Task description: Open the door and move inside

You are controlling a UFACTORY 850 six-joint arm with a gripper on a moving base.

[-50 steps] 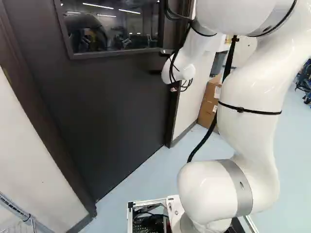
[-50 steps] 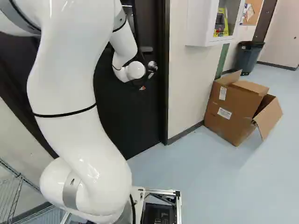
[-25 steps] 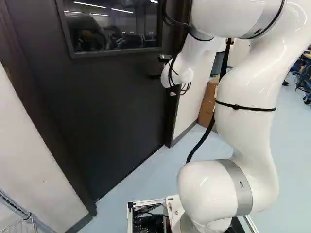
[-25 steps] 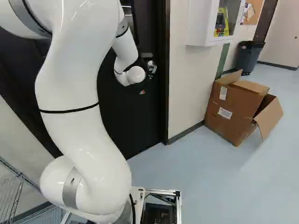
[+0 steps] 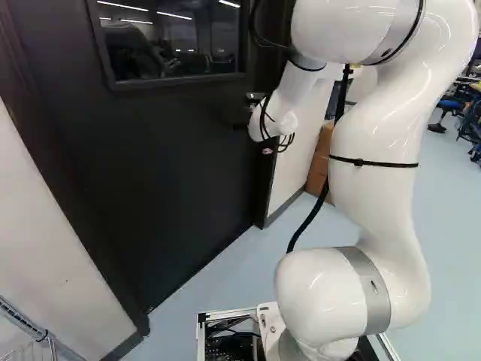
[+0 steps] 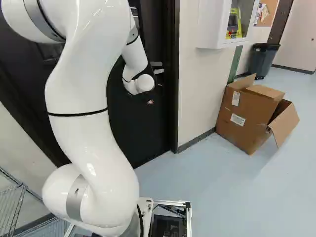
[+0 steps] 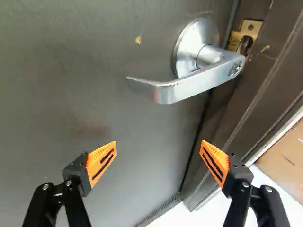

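Left base view: upper arm point(image 5: 383, 128) shifted leftward since earlier frames, wrist lower; base unmoved. Gripper point(image 5: 240, 126) jaws spread. Door handle point(image 7: 199, 82) ahead of them, on door point(image 7: 71, 71). Wrist view alone shows brass-coloured plate point(image 7: 252, 27) beside handle; right base view alone, dark bin point(image 6: 263, 60).

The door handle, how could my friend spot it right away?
Find the big dark door with the window. Near one edge, ahead of the open claw, the handle is a bent silver bar. It sticks out, while the plate beside it is flat, gold-coloured.
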